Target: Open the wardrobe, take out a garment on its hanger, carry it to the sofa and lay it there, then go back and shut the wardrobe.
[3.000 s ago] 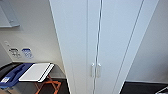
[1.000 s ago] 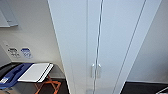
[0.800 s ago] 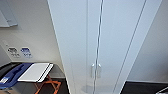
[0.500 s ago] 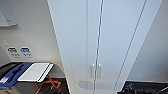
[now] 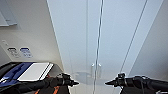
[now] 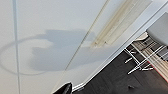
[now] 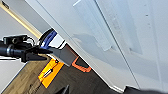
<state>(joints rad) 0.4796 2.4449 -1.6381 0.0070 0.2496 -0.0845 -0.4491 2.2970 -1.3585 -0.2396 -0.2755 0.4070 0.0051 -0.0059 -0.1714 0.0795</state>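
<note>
Both grippers, left and right, hover below the handles of the wardrobe; jaws open on both. Doors shut. I'd raise each tip to its own handle and pull outward evenly, not sideways.

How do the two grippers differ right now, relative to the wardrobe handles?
In the head view the left gripper sits in front of the wardrobe's left door, farther from the handles; the right gripper is before the right door, closer to them. Both hang level, tips pointing inward, just below handle height, touching neither handle. Doors shut.
</note>
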